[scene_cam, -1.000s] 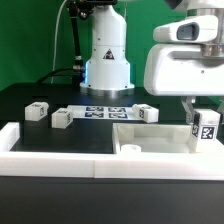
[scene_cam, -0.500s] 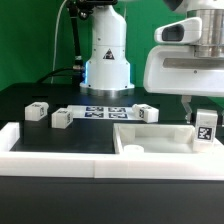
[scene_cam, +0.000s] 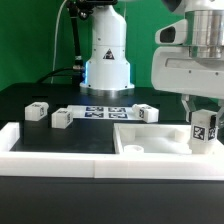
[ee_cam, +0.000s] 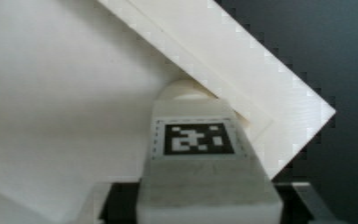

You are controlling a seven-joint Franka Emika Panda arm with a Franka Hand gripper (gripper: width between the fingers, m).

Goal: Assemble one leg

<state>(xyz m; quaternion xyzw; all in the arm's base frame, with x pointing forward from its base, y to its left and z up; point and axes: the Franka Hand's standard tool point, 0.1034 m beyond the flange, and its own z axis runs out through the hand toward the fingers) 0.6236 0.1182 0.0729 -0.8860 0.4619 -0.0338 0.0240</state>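
A Franka arm's white base (scene_cam: 107,55) dominates the black table (scene_cam: 60,140), while another arm's gripper (scene_cam: 203,118) hangs at the exterior view's right, closed on the leg (scene_cam: 204,128) — the tagged white post sits upright between the jaws, its lower end at the corner of the large white panel (scene_cam: 150,138). The wrist view shows the leg (ee_cam: 194,140) pinched from both sides, its far end meeting the panel's (ee_cam: 69,90) corner region; whether it has actually seated in a hole cannot be told.

The risk from here looks like misalignment: if the post is off the hole or slightly tilted, pressing or twisting could jam it, shove the panel across the table, or make the leg slip in the grip.

Around it, a white rail (scene_cam: 40,145) frames the near edge, and the marker board (scene_cam: 100,113) lies flat by the base. Three loose tagged posts stand well apart from the work — two (scene_cam: 38,111) (scene_cam: 61,118) at the exterior view's left, one (scene_cam: 147,112) behind the panel. Nothing visibly blocks the gripper.
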